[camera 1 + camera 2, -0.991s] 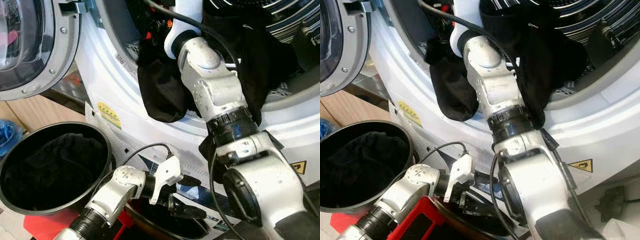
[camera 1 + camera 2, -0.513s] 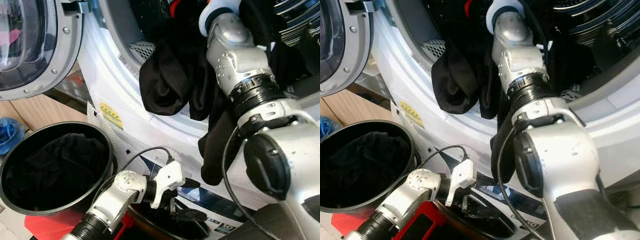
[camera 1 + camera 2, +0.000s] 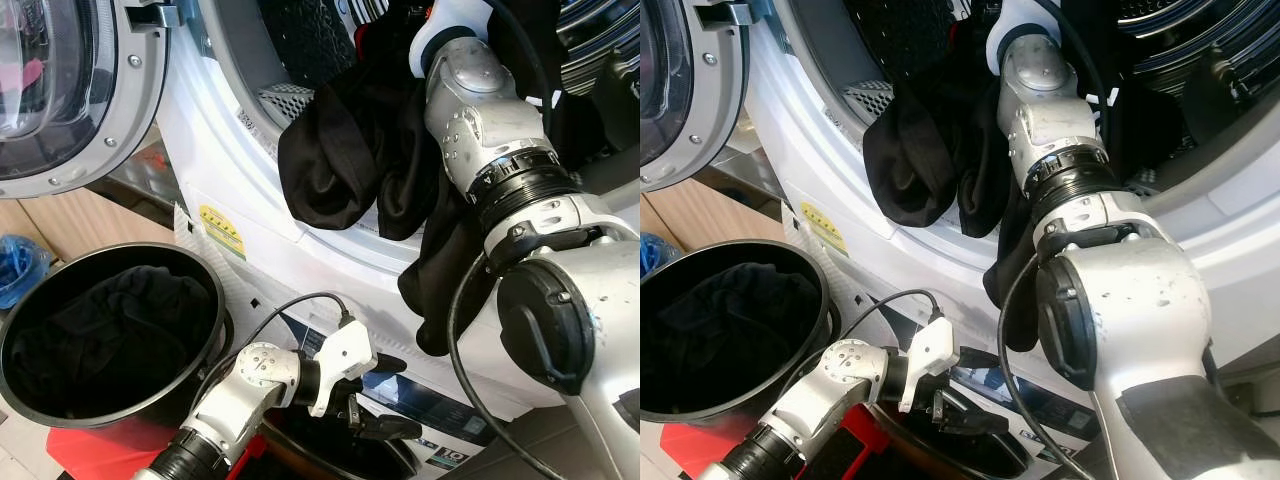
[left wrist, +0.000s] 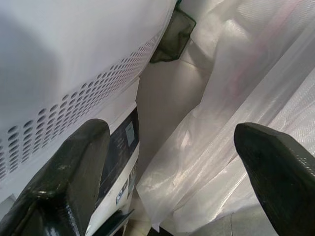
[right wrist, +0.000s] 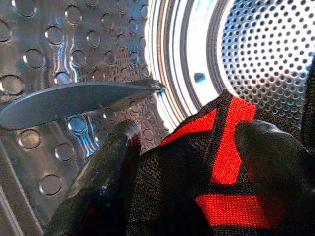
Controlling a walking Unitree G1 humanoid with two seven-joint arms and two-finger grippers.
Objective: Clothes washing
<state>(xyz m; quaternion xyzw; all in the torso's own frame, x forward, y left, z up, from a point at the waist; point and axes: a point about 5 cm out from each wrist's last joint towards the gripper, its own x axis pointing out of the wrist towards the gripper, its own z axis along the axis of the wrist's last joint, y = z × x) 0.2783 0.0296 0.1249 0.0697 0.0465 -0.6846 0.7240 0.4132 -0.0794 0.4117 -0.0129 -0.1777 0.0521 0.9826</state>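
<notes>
Reaching deep into the washing machine drum (image 5: 59, 44), the right gripper (image 5: 197, 162) has its fingers open around a red-and-black garment (image 5: 216, 162), black clothes (image 3: 340, 160) draping over the door rim behind it, while the left gripper (image 4: 172, 167) hangs low, fingers wide apart.

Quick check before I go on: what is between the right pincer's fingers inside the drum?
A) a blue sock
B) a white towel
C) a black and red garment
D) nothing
C: the right wrist view shows the right pincer inside the steel drum with a black and red garment between its fingers.
</notes>
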